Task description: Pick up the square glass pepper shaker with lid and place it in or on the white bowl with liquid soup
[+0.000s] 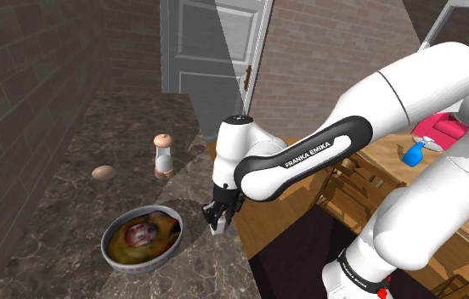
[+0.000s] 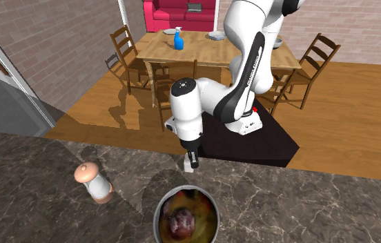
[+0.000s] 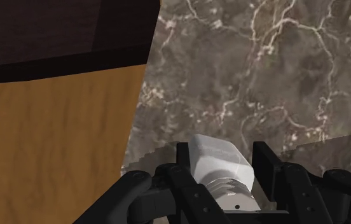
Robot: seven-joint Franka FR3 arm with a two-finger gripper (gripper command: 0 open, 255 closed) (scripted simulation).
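Gripper (image 1: 217, 224) is seen clamped on the pale square shaker (image 3: 219, 156), and the soup bowl (image 1: 144, 266) is found just beside it, toward the shoulder view's left.

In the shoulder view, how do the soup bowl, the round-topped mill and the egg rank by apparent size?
Largest to smallest: soup bowl, round-topped mill, egg. The bowl is also nearest the camera.
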